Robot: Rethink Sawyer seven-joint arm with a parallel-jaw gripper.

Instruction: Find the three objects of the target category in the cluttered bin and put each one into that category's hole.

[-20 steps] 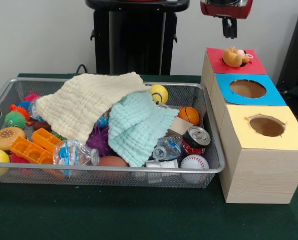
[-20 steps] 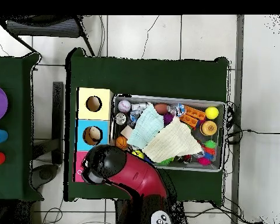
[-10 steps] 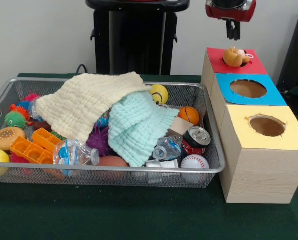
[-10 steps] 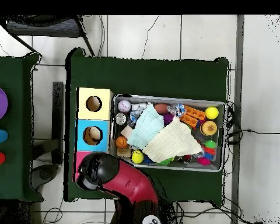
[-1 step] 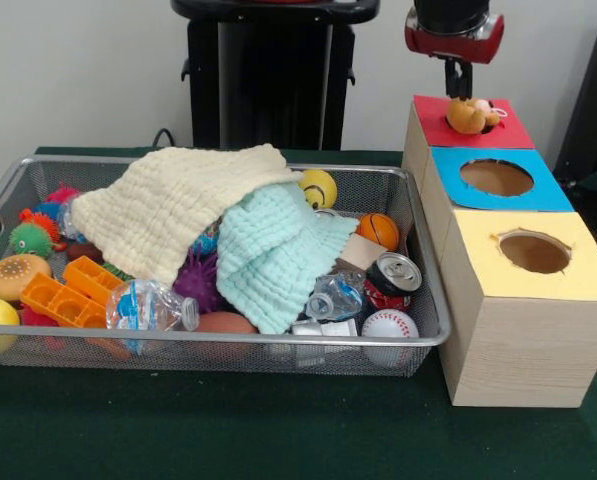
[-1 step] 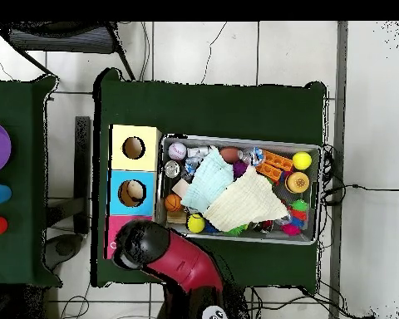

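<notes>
Over the red hole, your gripper (image 5: 460,82) hung just above the orange plush toy (image 5: 468,115), fingers drawn together and empty.
You had the toy sitting in the red hole (image 5: 475,124) of the wooden box (image 5: 518,320), beside the wire bin (image 5: 426,300), all on a green tablecloth (image 5: 278,430) by a white wall.

The arm (image 6: 174,262) reaches out from the base, its red and black wrist pointing down at a slant. The gripper (image 5: 459,80) hangs tilted below it, fingers pressed close together, nothing held between them.
</notes>
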